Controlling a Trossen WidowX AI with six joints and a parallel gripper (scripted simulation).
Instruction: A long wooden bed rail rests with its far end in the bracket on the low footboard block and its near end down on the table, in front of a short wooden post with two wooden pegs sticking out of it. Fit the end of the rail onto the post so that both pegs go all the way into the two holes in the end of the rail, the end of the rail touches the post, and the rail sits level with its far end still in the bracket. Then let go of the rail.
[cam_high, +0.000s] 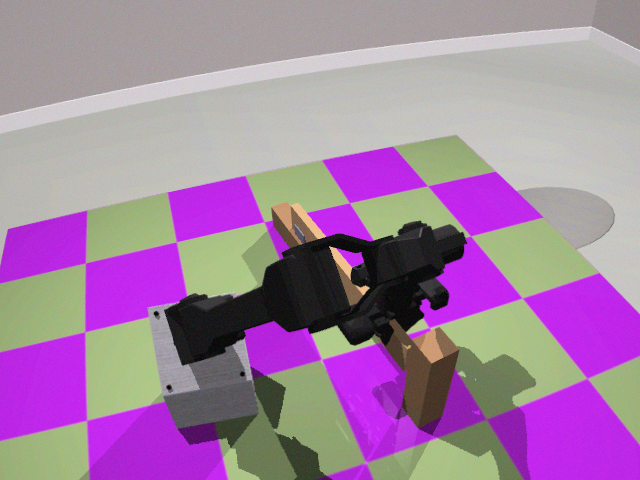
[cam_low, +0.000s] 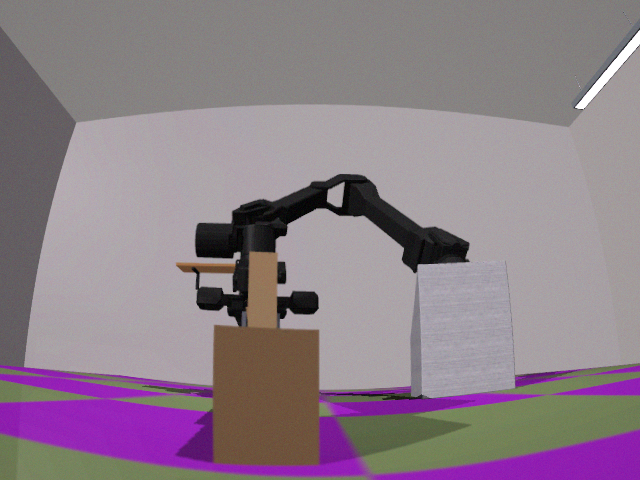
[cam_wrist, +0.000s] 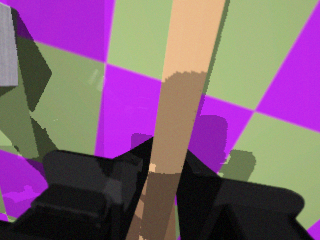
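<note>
Rail (cam_wrist: 181, 100), pale wood, clamped in end effector (cam_wrist: 162, 195), seemingly against post (cam_high: 431, 379).

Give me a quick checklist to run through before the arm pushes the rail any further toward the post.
1. Grip: the gripper is shut on the rail: ok.
2. Far end in the bracket on the footboard block: looks ok.
3. Rail end against the post: close in the top view, contact cannot tell.
4. Pegs lined up with the holes: hidden, cannot tell.
5. Rail level: cannot tell.
</note>
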